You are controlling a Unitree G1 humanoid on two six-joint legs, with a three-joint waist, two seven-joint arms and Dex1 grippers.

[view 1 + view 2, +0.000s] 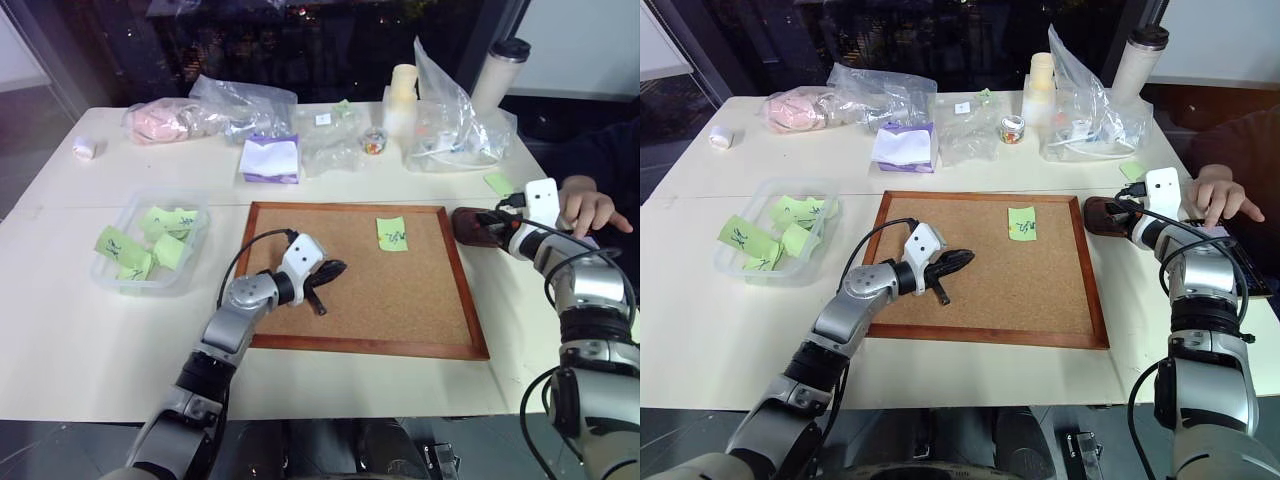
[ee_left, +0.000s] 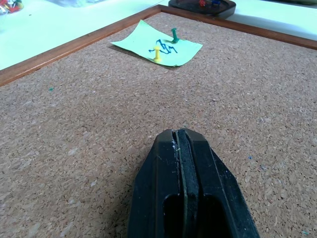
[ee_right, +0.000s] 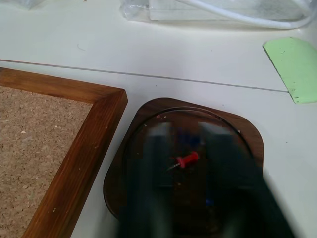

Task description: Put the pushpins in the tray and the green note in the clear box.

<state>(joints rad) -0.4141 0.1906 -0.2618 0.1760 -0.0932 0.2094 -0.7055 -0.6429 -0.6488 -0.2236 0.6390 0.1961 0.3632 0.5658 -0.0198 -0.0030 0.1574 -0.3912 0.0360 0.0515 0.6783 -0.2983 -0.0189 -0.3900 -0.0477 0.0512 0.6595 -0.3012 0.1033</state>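
Observation:
The green note (image 1: 392, 233) lies on the cork board, held by a yellow pushpin (image 2: 157, 53) and a green pushpin (image 2: 174, 35). My left gripper (image 1: 328, 272) rests low over the cork, left of the note and pointing toward it. It is shut with nothing between its fingers. My right gripper (image 3: 188, 131) hovers over the dark reddish-brown tray (image 3: 148, 111) just right of the board's frame. Its blurred fingers stand apart, so it is open. A red pushpin (image 3: 187, 159) shows in the tray between them. The clear box (image 1: 112, 277) sits to the left of the board and holds several green notes.
The wood-framed cork board (image 1: 300, 343) fills the table's middle. Plastic bags (image 1: 450, 125), a white cup stack (image 1: 403, 92), a tumbler (image 1: 497, 72), a small jar (image 1: 375, 142) and a purple-edged packet (image 1: 270, 160) line the back. A pale-green slip (image 1: 498, 183) lies behind the tray. A person's hand (image 1: 590, 205) rests at the right.

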